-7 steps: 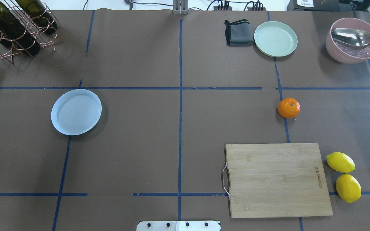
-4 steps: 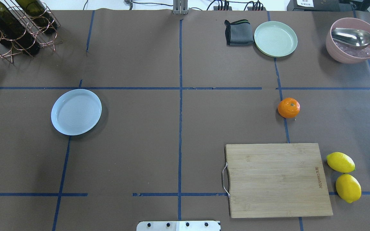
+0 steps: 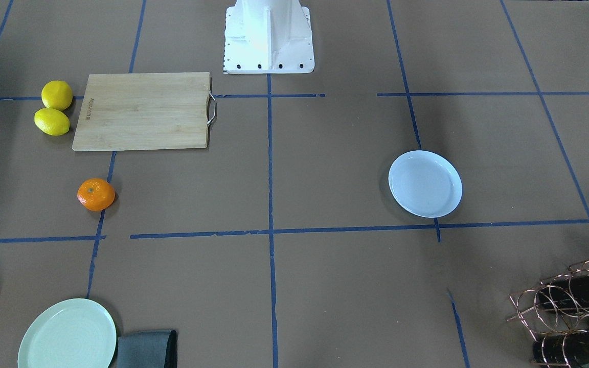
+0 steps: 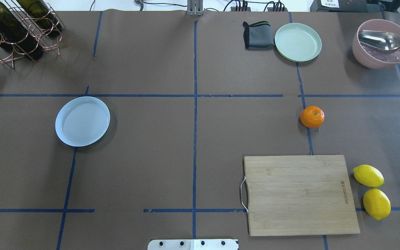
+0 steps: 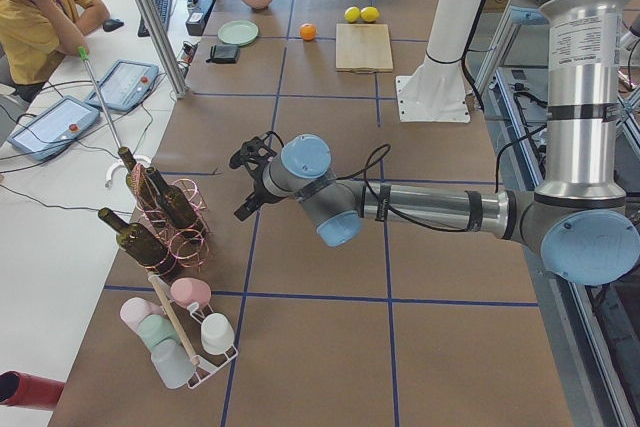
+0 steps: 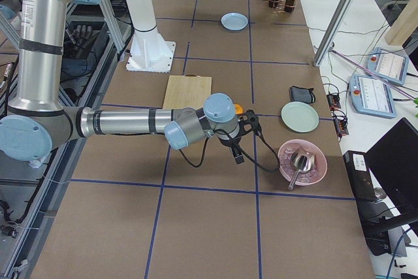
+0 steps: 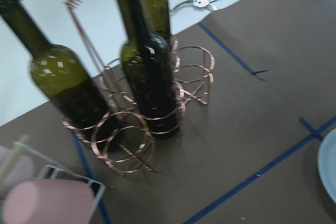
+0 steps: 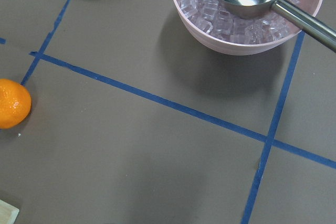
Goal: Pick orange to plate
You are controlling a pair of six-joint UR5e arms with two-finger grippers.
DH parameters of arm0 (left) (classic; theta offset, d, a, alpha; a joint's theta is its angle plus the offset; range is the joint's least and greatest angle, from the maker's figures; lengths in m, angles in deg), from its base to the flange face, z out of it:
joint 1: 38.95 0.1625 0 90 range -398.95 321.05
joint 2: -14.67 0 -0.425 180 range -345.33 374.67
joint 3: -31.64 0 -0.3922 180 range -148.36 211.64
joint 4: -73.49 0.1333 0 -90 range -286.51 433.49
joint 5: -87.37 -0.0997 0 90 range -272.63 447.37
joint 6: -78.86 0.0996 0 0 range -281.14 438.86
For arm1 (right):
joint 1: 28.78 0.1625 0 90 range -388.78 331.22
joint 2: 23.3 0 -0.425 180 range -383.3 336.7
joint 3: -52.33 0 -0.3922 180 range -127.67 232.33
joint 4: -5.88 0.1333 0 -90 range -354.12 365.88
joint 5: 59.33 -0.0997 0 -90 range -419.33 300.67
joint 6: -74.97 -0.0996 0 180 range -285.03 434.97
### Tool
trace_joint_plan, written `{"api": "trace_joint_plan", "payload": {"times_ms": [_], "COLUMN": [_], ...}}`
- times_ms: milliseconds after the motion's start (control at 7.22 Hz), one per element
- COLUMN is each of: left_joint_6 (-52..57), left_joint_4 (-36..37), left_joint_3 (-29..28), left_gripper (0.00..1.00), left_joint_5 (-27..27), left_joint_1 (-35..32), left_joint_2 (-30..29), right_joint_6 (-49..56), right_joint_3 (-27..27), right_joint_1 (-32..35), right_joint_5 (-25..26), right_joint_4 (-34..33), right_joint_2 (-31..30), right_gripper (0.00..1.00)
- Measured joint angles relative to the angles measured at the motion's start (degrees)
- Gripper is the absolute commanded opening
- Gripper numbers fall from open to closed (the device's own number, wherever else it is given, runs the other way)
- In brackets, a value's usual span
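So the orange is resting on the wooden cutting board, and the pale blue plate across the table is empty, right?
Not quite. The orange rests on the brown table covering, apart from the wooden cutting board, as the overhead view shows. The pale blue plate across the table is indeed empty.

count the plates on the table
2. A pale blue plate sits on the robot's left half; a mint-green plate sits at the far edge on its right, beside a grey cloth. None looks hidden.
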Motion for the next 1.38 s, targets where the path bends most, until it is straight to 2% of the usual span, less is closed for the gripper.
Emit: {"api": "trace_joint_plan", "payload": {"times_ms": [138, 277, 692, 1108, 1246, 1385], "left_joint_6": [-9.1, -18.1, -38.4, -45.7, -46.1, -46.3], "left_joint_4": [-1.0, -1.3, -1.5, -1.3, -1.2, -1.1], "left_joint_3": [0.1, 0.2, -1.0, -5.1, -5.8, -6.1], "left_gripper": [0.85, 0.75, 0.75, 0.74, 0.57, 0.56], "left_joint_5": [-3.1, -7.0, -19.8, -27.7, -28.8, -29.4], "left_joint_1": [5.0, 8.9, 20.9, 28.5, 29.8, 30.9], "left_joint_2": [0.2, 0.3, -0.7, -4.7, -5.4, -5.9], "right_joint_6": [0.0, 0.2, 0.5, 0.3, 0.3, 0.4], "right_joint_3": [0.1, 0.2, 0.3, 0.4, 0.4, 0.4], "right_joint_1": [0.0, 0.0, -0.1, -0.1, -0.1, -0.1], "right_joint_5": [0.0, 0.0, 0.1, 0.1, 0.1, 0.2], "right_joint_4": [0.3, 0.4, 1.5, 3.1, 3.2, 3.2], "right_joint_2": [-0.2, -0.4, -1.3, -2.3, -2.4, -2.4], "right_gripper": [1.0, 1.0, 1.0, 1.0, 1.0, 1.0]}}
